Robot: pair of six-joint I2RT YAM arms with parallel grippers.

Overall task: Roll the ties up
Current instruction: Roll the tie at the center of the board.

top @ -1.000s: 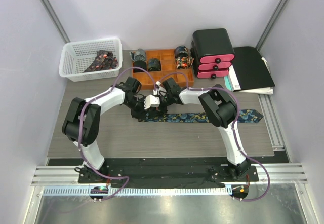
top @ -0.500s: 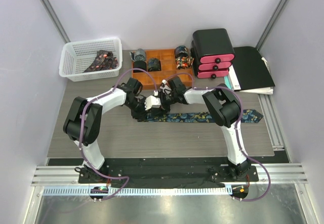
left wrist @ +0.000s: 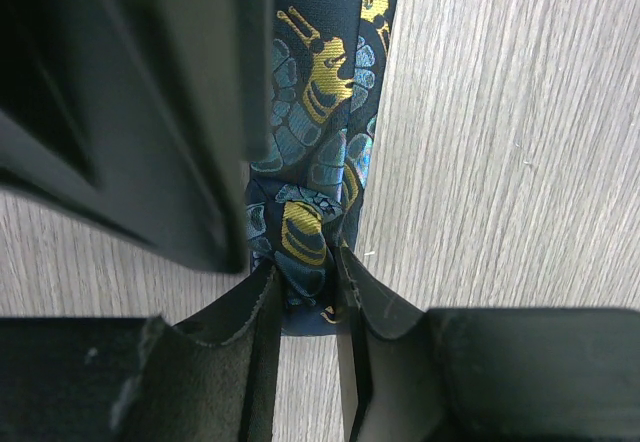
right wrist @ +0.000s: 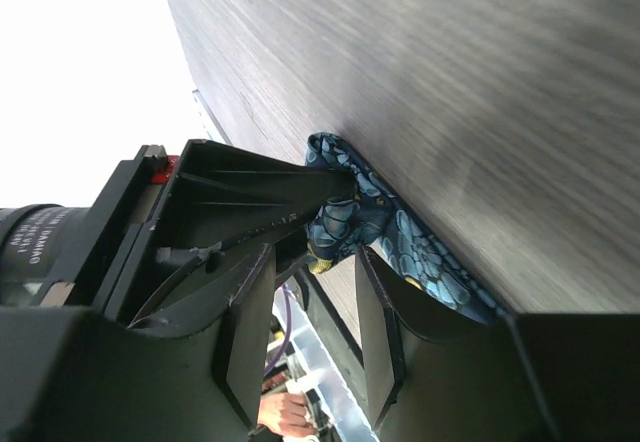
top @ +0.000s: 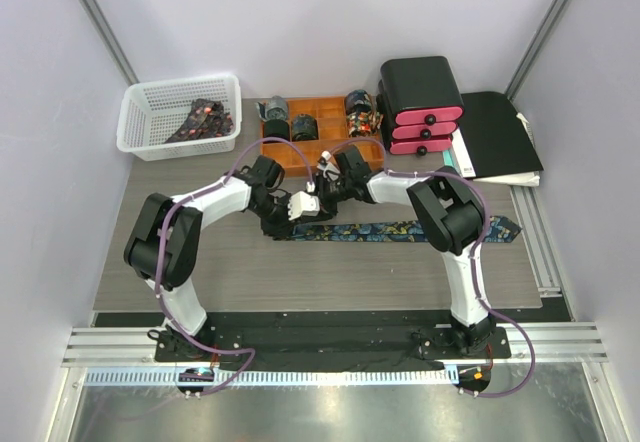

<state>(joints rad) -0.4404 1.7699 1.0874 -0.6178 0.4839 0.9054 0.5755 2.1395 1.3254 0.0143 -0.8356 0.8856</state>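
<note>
A dark navy tie (top: pixel 400 231) with a teal and gold pattern lies stretched flat across the table, its pointed end at the right. Its left end is folded into a small tight coil (left wrist: pixel 300 247). My left gripper (left wrist: pixel 305 287) is shut on that coil, pinching it between both fingers; from above it sits at the tie's left end (top: pixel 285 224). My right gripper (right wrist: pixel 315 327) stands open, its fingers apart with nothing between them, just short of the coil (right wrist: pixel 340 224). From above, the right gripper (top: pixel 312 205) is right beside the left one.
An orange tray (top: pixel 330 150) at the back holds rolled ties (top: pixel 303 127). A white basket (top: pixel 150 112) at the back left holds loose ties. A black and pink drawer box (top: pixel 420 102) and a black folder (top: pixel 500 137) stand at the back right.
My right gripper has opened and let go of the tie's coiled end, drawing back a little toward the orange tray. The left gripper has kept its hold and barely moved.
</note>
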